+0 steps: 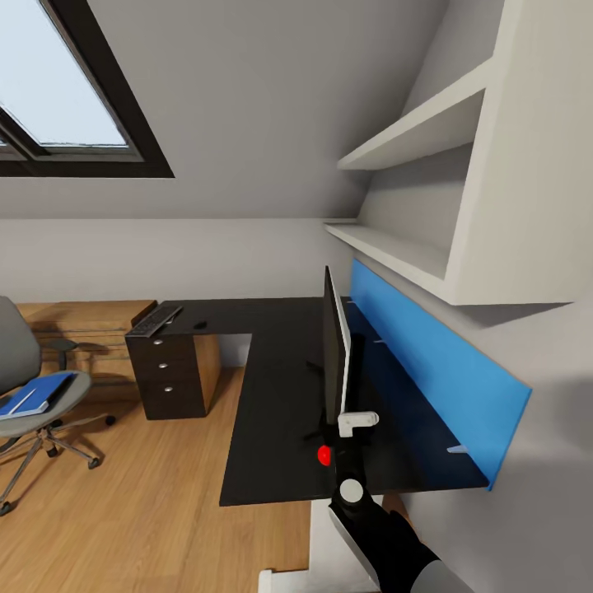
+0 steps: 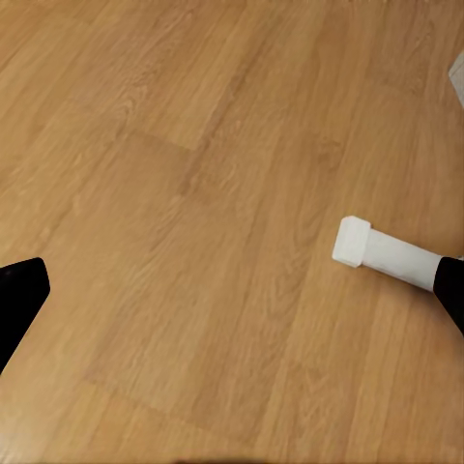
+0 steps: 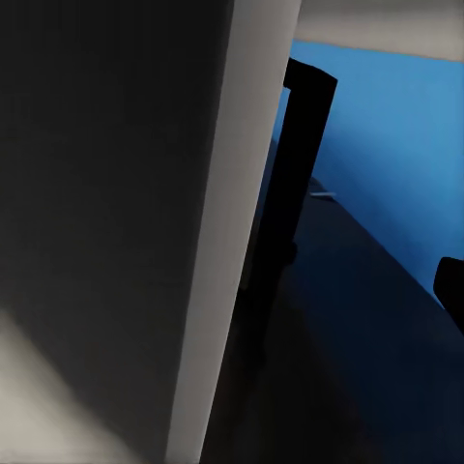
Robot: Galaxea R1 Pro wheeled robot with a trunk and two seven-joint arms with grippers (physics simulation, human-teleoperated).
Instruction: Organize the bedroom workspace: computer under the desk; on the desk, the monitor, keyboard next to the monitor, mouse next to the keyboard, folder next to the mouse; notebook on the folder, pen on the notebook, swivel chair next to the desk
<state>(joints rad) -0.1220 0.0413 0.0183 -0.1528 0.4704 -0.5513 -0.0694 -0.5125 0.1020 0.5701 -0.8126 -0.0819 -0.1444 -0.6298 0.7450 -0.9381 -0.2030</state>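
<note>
The monitor [image 1: 333,354] stands edge-on on the black desk [image 1: 272,395]. My right gripper [image 1: 354,427] is at its near edge; the right wrist view shows the monitor's white edge [image 3: 227,232] close up and one fingertip [image 3: 449,290] set wide, so it is open. The keyboard [image 1: 155,321] and the mouse [image 1: 200,324] lie on the desk's far arm. The blue folder [image 1: 37,395] rests on the swivel chair [image 1: 16,362] at left. My left gripper [image 2: 232,300] hangs open over the floor. Computer, notebook and pen are not discernible.
A blue back panel [image 1: 428,362] runs along the desk's right side under white wall shelves [image 1: 412,132]. Dark drawers [image 1: 169,371] carry the far arm, beside a wood cabinet [image 1: 82,329]. The white desk foot [image 2: 387,253] lies on the wood floor [image 1: 148,511].
</note>
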